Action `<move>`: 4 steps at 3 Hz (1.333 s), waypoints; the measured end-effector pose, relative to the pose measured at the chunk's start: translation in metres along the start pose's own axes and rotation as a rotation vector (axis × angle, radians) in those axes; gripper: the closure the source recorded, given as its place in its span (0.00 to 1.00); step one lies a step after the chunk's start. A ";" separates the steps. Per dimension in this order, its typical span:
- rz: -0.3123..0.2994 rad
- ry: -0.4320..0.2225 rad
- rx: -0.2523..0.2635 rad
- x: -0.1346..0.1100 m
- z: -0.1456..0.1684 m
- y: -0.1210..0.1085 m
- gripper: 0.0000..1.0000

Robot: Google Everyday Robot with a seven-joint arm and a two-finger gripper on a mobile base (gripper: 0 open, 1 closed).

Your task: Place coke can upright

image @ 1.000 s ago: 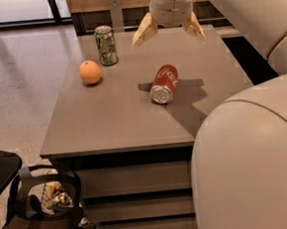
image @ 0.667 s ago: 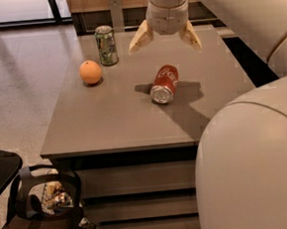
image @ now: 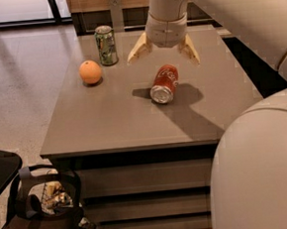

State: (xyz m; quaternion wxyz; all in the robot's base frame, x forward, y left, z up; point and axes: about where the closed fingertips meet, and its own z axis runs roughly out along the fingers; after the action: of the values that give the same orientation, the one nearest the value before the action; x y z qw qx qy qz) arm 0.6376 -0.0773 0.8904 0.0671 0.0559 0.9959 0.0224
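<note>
Tool [image: 163, 58] with fingers spread wide, over coke can [image: 164, 83] on its side on table [image: 109, 124]

One high view, over the arm [image: 244, 9], facing down onto table [image: 124, 118] — gripper [image: 164, 59] upper-centre

Grey rectangular worktop [image: 109, 119] carries three items. A red aluminium coke can [image: 164, 83] with white script lies on its side near the centre, one silver end toward the camera. A round orange fruit [image: 90, 72] sits to its left, well apart. A green-and-white patterned can [image: 106, 45] stands upright near the far edge, close to the orange fruit. The gripper [image: 164, 59] hangs above the coke can, fingers spread wide
</note>
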 end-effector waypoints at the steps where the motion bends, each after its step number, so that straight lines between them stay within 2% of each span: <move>1: 0.006 0.031 -0.043 0.006 0.014 -0.003 0.00; 3: 0.018 0.083 -0.108 0.009 0.041 -0.016 0.00; 4: 0.004 0.080 -0.105 0.000 0.045 -0.014 0.19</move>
State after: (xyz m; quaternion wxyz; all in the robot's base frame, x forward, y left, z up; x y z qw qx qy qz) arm 0.6419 -0.0899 0.8448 0.0299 0.0535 0.9951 0.0772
